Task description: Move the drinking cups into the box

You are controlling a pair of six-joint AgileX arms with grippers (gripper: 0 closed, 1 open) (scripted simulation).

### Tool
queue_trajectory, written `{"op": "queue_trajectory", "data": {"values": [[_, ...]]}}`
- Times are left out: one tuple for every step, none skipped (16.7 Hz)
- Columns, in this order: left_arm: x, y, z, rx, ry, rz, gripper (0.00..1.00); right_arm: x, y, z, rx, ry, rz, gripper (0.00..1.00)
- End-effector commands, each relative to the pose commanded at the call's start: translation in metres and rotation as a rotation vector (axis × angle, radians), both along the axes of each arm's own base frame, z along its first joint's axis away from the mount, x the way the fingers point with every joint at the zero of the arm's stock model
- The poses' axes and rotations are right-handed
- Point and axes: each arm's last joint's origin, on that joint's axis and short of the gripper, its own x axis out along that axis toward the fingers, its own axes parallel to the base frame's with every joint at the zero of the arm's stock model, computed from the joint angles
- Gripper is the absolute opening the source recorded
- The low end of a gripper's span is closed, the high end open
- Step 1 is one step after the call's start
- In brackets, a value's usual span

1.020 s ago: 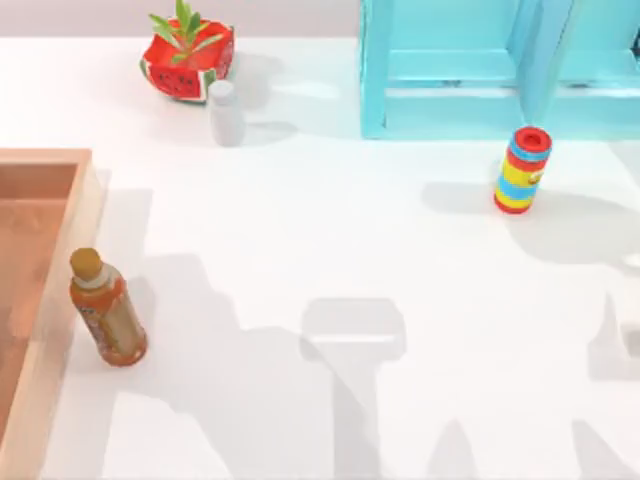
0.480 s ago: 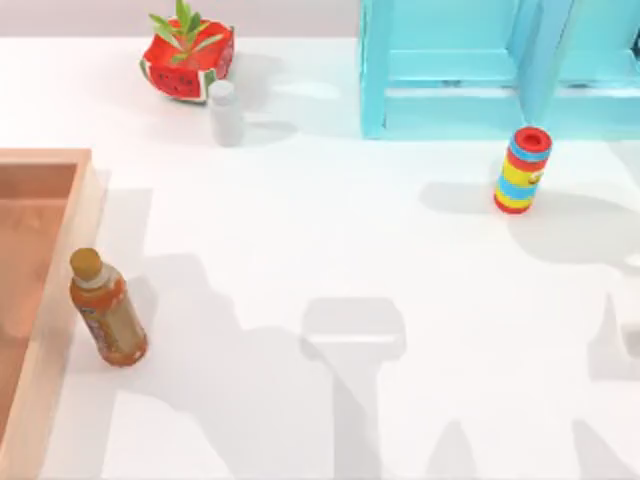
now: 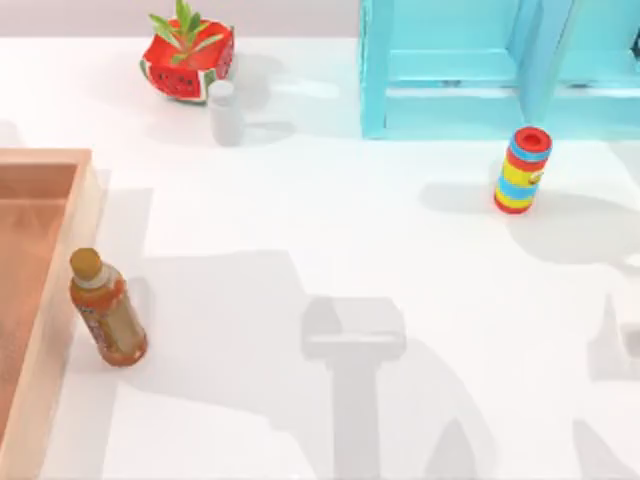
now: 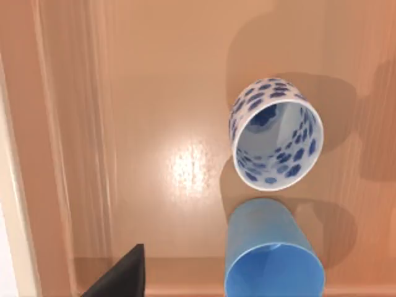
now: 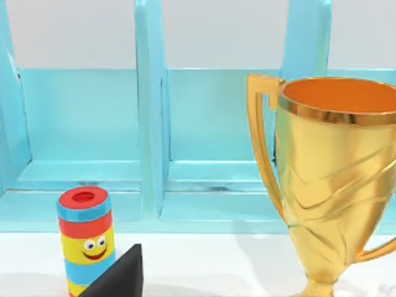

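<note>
The white table (image 3: pixel 330 220) showed arm shadows that had spread wider beside the box (image 3: pixel 45 330) within the last second. Inside the box stood the floral cup (image 4: pixel 276 141) and blue tumbler (image 4: pixel 272 253), slightly apart; task apparently complete. Left pincer's grip: cannot tell.

The box (image 3: pixel 40 300) runs off the top view's left and bottom edges. The shelf (image 3: pixel 480 70) is cut by the top and right edges. In the left wrist view the blue cup (image 4: pixel 272 260) is cropped at its rim. The trophy (image 5: pixel 328 185) loses its base and one handle.
</note>
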Motion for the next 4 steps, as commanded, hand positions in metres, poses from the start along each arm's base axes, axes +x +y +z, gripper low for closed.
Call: {"op": "queue_trajectory", "data": {"values": [[-0.001,-0.001,0.009,0.001,0.0,-0.001,1.0,0.0,0.0,0.0,0.0,0.0,0.0,1.0],[-0.003,-0.001,0.016,0.002,0.0,-0.003,1.0,0.0,0.0,0.0,0.0,0.0,0.0,1.0],[-0.004,-0.002,0.021,0.003,0.0,-0.003,1.0,0.0,0.0,0.0,0.0,0.0,0.0,1.0],[-0.004,-0.002,0.022,0.004,0.0,-0.004,1.0,0.0,0.0,0.0,0.0,0.0,0.0,1.0]]}}
